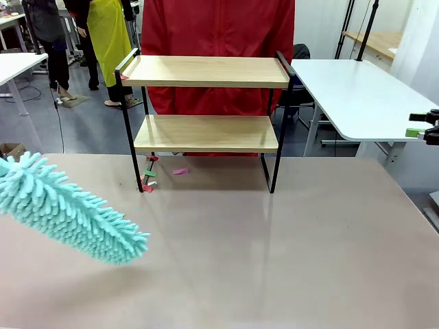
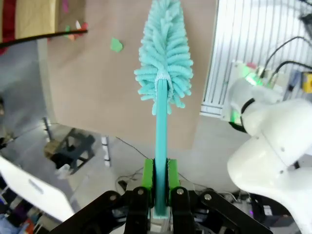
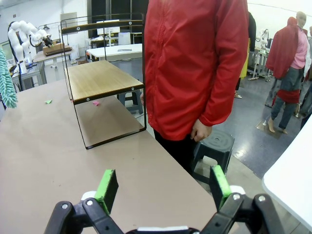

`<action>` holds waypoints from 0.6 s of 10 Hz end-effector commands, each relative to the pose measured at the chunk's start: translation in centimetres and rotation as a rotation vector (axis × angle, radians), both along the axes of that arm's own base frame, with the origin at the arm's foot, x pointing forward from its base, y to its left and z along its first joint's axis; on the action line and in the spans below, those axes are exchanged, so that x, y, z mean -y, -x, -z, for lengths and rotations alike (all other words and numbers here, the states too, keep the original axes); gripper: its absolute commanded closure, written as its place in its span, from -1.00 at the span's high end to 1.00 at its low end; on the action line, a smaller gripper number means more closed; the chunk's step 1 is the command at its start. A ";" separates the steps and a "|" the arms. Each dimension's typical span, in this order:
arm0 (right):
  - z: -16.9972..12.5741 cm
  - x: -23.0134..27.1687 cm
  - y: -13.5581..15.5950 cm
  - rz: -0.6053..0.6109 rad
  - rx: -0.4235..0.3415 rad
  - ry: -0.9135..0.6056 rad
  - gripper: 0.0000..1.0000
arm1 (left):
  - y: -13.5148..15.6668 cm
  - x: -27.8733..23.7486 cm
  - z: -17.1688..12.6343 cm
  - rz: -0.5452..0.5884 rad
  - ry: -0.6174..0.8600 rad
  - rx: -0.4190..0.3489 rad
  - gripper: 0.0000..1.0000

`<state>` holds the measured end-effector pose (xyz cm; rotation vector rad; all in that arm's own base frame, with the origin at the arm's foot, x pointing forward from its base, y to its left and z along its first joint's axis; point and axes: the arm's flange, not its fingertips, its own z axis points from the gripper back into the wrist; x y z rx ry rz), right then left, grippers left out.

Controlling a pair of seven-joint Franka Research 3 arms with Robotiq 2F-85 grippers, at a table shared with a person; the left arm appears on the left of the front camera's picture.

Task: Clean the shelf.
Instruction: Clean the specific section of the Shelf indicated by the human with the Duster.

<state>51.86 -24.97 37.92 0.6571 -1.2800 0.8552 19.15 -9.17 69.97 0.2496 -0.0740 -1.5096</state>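
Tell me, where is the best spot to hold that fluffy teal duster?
Grip the duster by its slim, rigid handle, coming in along it from the bare end. The fluffy head would squash and slip. The left gripper already pinches it there, its pads flat on both sides.

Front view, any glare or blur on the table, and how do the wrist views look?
Front view: soft pale sheen on the table, duster sharp. Left wrist view: duster handle sharp, floor clutter soft. Right wrist view: wide-angle bending tilts the shelf.
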 end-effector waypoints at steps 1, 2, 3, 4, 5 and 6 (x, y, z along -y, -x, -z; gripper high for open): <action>-0.7 -0.2 -0.1 0.014 -0.011 0.015 1.00 | -1.0 -1.6 1.2 0.000 0.010 -0.057 -0.72; -0.7 -0.2 -0.1 0.014 -0.011 0.015 1.00 | 0.0 0.0 0.0 0.000 0.000 0.000 -0.72; -0.7 -0.2 -0.1 0.014 -0.011 0.015 1.00 | 0.0 0.0 0.0 0.000 0.000 0.000 -0.72; -0.7 -0.2 -0.1 0.014 -0.011 0.015 1.00 | 0.0 0.0 0.0 0.000 0.000 0.000 -0.72; -0.7 -0.2 -0.1 0.014 -0.011 0.015 1.00 | 0.0 0.0 0.0 0.000 0.000 0.000 -0.72; -0.7 -0.2 -0.1 0.014 -0.011 0.015 1.00 | 0.0 0.0 0.0 0.000 0.000 0.000 -0.72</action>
